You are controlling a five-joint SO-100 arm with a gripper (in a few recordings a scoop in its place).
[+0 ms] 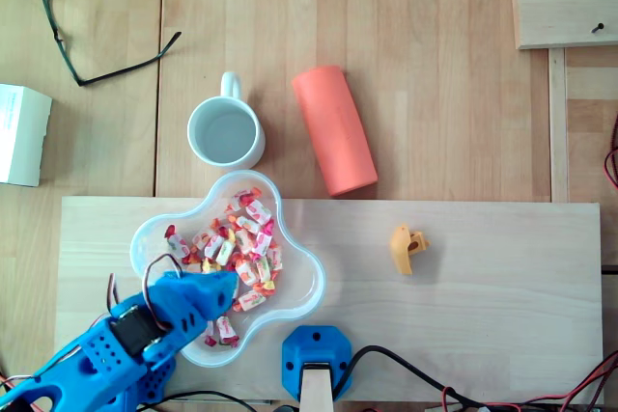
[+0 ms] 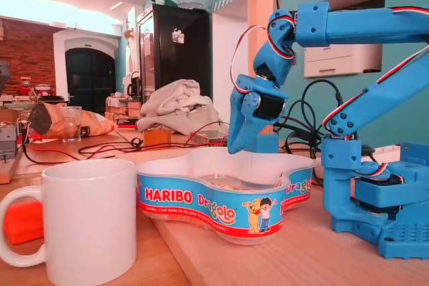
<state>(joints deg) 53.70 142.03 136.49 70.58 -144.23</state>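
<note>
White mug (image 2: 90, 222) nearest; arm (image 2: 362, 25) bent down, gripper (image 2: 240, 144) seemingly above sweets tub (image 2: 201, 202), fingers shut.

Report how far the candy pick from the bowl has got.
Done: the gripper is above the bowl, tip over the wrapped candies. In hand: the grasp itself; its jaws hold no candy. Left: lifting one out; no wrapped candy lies outside the bowl, and the mug looks empty.
</note>
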